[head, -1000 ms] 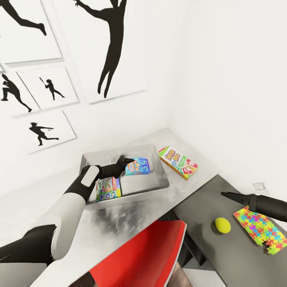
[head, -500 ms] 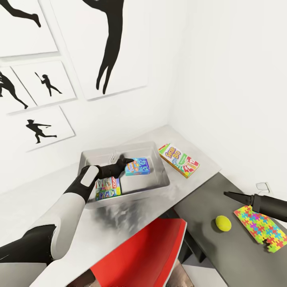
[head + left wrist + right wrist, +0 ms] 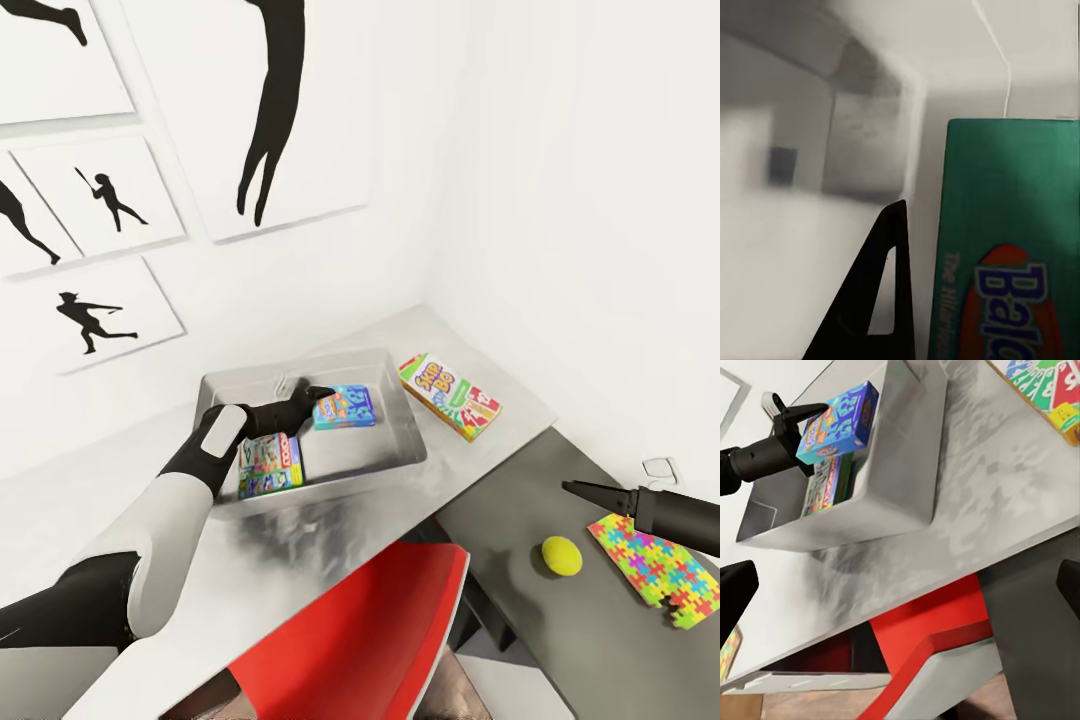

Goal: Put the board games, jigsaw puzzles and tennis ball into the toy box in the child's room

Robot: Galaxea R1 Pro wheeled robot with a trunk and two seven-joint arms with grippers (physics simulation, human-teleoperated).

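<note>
At frame centre, the light grey plastic toy box (image 3: pixel 400 455) holds two board games; the blue board game (image 3: pixel 346 408) is partly hidden by the left gripper (image 3: pixel 318 393), whose grip cannot be told.

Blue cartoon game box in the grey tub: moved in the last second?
No. The blue cartoon-lidded game box keeps its place against the light grey plastic tub's rim. The whole head view shifted, so that is camera motion.

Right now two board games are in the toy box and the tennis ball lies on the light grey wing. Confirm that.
Not quite: the tennis ball lies on the dark grey wing, as the head view shows. Two board games are indeed in the toy box.
</note>
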